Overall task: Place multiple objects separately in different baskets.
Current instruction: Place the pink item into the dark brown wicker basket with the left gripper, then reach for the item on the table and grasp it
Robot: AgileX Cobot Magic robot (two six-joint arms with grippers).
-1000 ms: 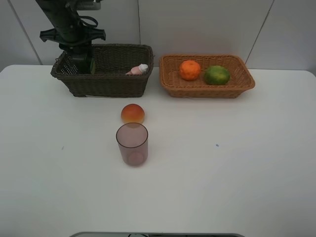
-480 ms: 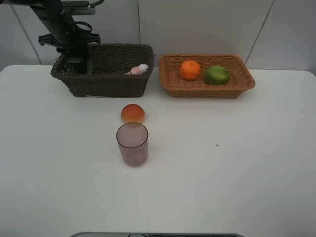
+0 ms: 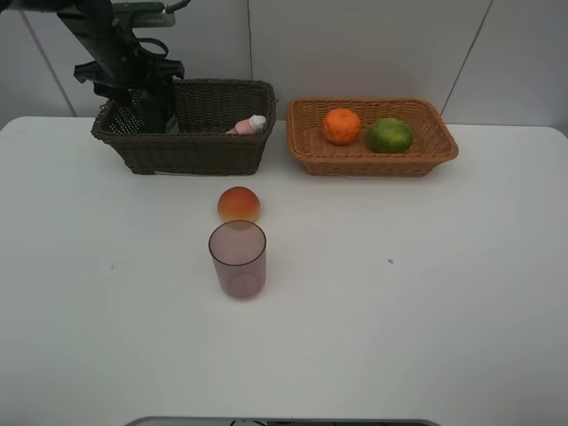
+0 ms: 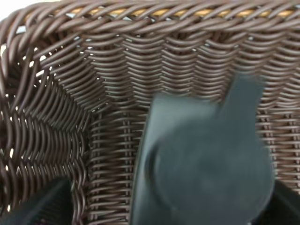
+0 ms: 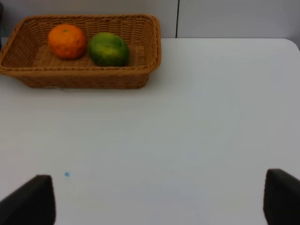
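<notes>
My left gripper (image 3: pixel 146 108) reaches into the left end of the dark brown basket (image 3: pixel 204 153). In the left wrist view its fingers stand wide at the frame's lower corners, open (image 4: pixel 164 210). The blurred dark green pump bottle (image 4: pixel 206 168) sits between them, clear of the left finger. A pink bottle (image 3: pixel 248 125) lies in the same basket. The orange (image 3: pixel 341 125) and the green fruit (image 3: pixel 390 135) rest in the light basket (image 3: pixel 373 163). The peach (image 3: pixel 238 204) and the mauve cup (image 3: pixel 237 258) stand on the table. My right gripper (image 5: pixel 154 201) is open above the table and holds nothing.
The two baskets stand side by side along the back of the white table (image 3: pixel 426 293), close to the wall. In the right wrist view the light basket (image 5: pixel 84 78) lies far ahead, with the orange (image 5: pixel 67 41) and the green fruit (image 5: pixel 108 48) in it.
My left gripper has opened over the dark basket and let go of the green pump bottle, which sits lower in the basket. Nothing else has moved.
</notes>
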